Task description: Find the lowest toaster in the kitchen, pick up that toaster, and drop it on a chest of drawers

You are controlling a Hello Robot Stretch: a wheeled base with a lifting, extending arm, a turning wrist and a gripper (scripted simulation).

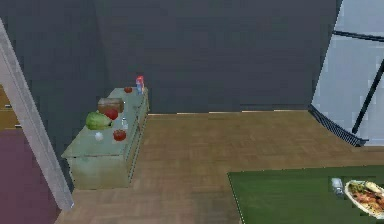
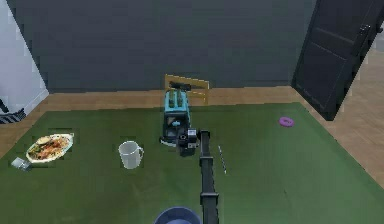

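Toaster (image 2: 177, 105) stands on the green table (image 2: 300, 160) just beyond the end effector (image 2: 180, 138), in line with the arm (image 2: 206, 180). Whether the end effector holds anything cannot be told.

Toaster (image 2: 177, 104) beyond pincer (image 2: 182, 134); mug (image 2: 130, 154) near; tabletop (image 2: 158, 152) between bare.

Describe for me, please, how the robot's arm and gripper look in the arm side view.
The arm is a dark, square-sectioned bar. At its far end sit two small white squares with black marks. The gripper beside them has a dark, compact body with two thin fingers.
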